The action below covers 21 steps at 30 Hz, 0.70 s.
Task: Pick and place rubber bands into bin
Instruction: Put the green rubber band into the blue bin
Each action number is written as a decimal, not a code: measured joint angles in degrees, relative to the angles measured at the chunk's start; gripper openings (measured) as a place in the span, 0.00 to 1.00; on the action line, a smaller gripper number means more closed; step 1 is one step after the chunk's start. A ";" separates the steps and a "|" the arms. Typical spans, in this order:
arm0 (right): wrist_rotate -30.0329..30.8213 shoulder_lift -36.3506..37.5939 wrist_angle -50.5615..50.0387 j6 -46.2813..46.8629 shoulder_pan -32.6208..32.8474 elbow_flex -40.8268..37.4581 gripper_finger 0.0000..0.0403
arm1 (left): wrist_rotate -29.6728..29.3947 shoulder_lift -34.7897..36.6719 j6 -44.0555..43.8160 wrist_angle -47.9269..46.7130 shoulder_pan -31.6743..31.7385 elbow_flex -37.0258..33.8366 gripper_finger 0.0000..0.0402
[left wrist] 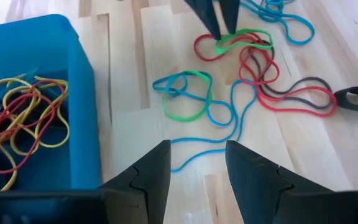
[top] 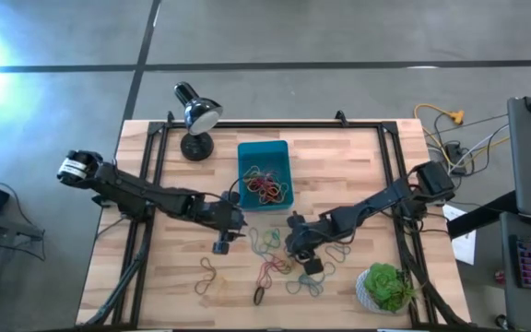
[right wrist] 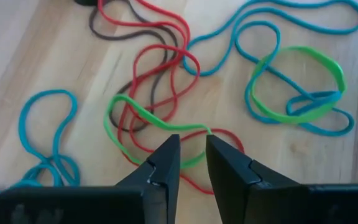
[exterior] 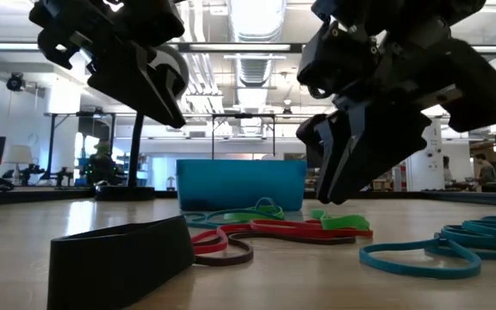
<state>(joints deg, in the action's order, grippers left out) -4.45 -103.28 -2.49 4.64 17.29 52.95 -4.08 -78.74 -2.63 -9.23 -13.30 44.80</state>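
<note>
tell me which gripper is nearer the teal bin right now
Left. The left gripper hovers just off the near-left corner of the bin, fingers apart. The right gripper is farther off, low over the loose rubber bands on the table, closing around a green one.

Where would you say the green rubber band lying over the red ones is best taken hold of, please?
Grip the green rubber band on the strand that arches over the red rubber bands, coming straight down from above. It lies flat and floppy on the table, so only a top-down pinch across one thin strand works. The right tool is already poised there, its jaws narrowly parted astride that strand.
</note>
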 joint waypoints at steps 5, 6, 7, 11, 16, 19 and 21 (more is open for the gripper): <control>0.18 -0.80 0.19 -0.06 -0.03 0.00 0.18 | -0.04 0.00 0.00 0.19 -0.27 0.00 0.34; 0.41 -1.16 0.27 -0.08 -0.03 0.00 0.18 | -0.06 0.00 0.00 0.24 -0.27 0.00 0.34; 0.99 -1.56 0.30 -0.08 -0.01 0.00 0.18 | -0.06 0.00 0.00 0.24 -0.27 0.00 0.34; 1.71 -2.87 0.52 0.14 -0.05 0.00 0.18 | -0.09 0.00 0.00 0.41 -0.27 0.00 0.34; 1.77 -3.35 1.01 0.18 -0.03 0.04 0.18 | -0.11 0.00 0.00 0.42 -0.27 0.00 0.34; 1.77 -3.35 1.40 0.25 -0.03 0.04 0.17 | -0.30 0.00 0.00 0.46 -0.27 0.00 0.34; 1.75 -3.35 1.46 0.29 -0.03 0.04 0.15 | -0.30 0.00 0.00 0.48 -0.22 0.00 0.34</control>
<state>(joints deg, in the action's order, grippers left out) -2.70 -106.63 -1.04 4.93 17.26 52.99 -4.38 -78.74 -2.63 -8.75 -13.52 44.80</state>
